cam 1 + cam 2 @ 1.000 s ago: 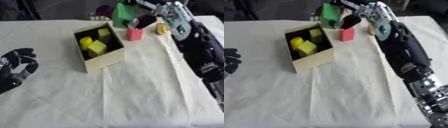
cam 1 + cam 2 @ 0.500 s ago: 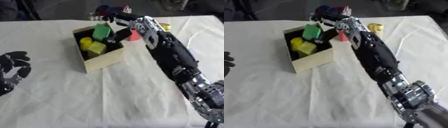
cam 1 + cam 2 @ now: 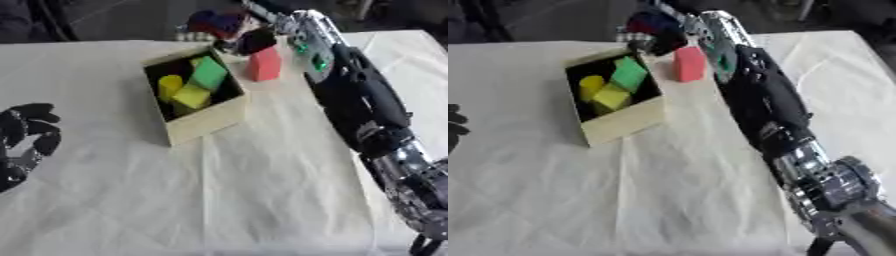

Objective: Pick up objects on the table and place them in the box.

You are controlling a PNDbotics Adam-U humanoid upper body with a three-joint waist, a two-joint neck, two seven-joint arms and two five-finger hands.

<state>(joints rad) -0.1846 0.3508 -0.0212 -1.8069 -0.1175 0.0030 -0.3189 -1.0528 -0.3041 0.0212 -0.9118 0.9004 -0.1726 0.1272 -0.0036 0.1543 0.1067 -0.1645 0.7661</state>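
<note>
Left eye view: cardboard box point(image 3: 203, 126) (square) holds green block point(image 3: 208, 73), yellow blocks point(image 3: 190, 95).

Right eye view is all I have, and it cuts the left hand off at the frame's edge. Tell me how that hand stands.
Observer: In the left eye view the left hand hovers above the table's left edge. Its fingers are relaxed and hold nothing.
Operator: Give me its position relative to the box.
Observer: It is clearly apart from the box. A stretch of bare white cloth lies between the hand and the box's nearest wall.
</note>
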